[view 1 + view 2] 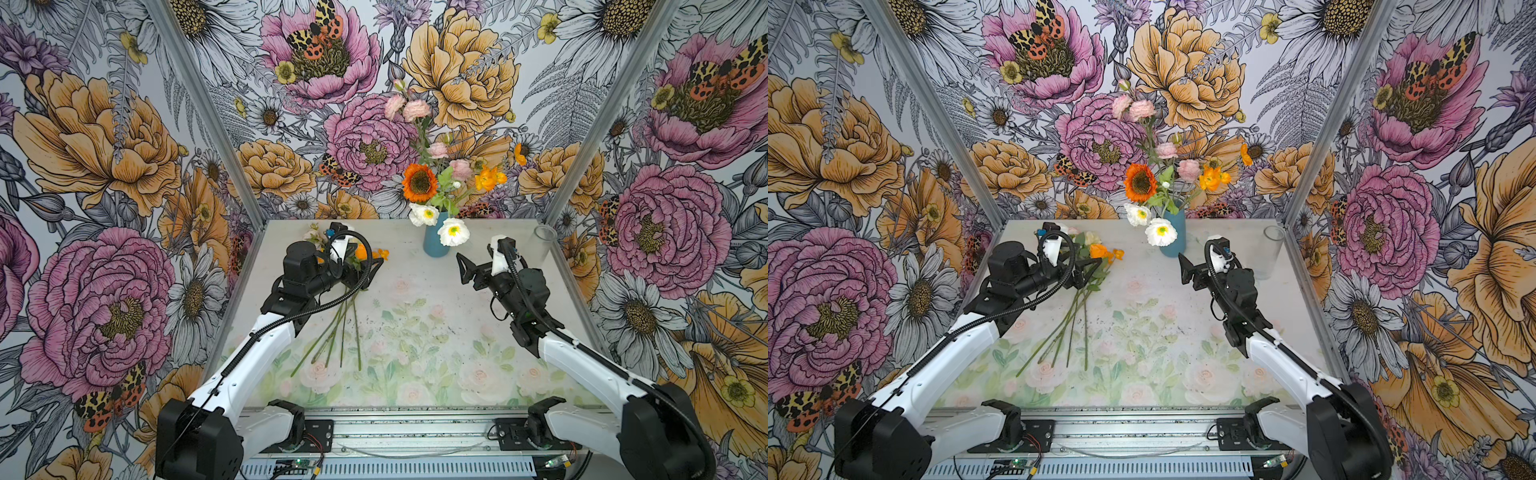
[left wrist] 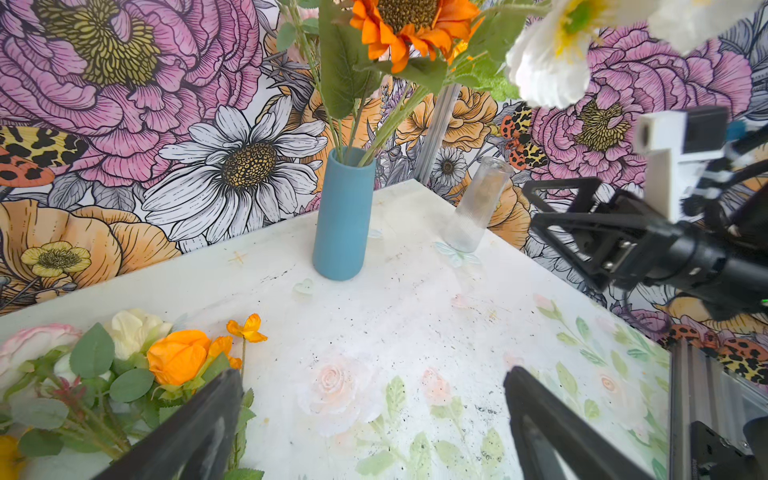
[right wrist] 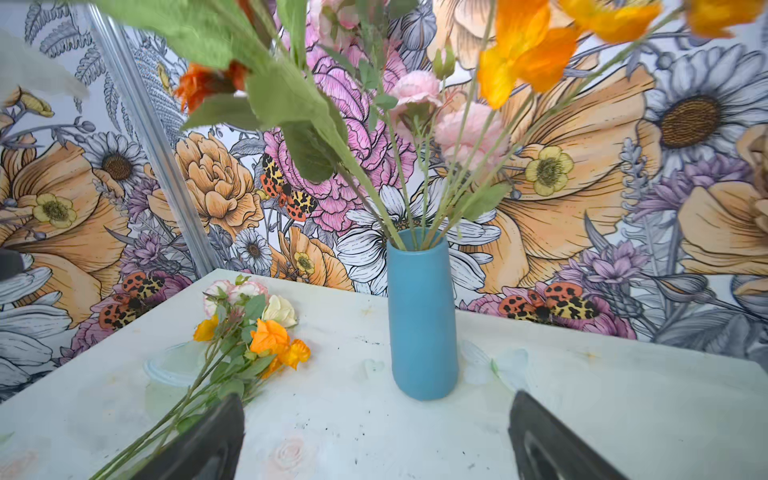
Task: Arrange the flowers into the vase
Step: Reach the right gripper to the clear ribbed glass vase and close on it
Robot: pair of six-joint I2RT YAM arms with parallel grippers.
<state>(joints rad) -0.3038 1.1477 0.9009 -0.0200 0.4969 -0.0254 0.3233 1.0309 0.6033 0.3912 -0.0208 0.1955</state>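
We see several flowers (image 1: 419, 183) standing in the blue vase (image 1: 434, 243) at the worktop's (image 1: 415, 291) back edge. Loose flowers (image 2: 178, 357) lie to its left, just by the released, empty left fingers (image 2: 199, 424). The right fingers (image 3: 552, 440) are spread empty near the vase.

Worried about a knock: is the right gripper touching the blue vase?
Apart. Left wrist view shows a clear gap between the right gripper and the blue vase.

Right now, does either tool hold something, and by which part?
Nothing is held. The left tool and the right tool are both open and empty; the loose flowers lie on the table.
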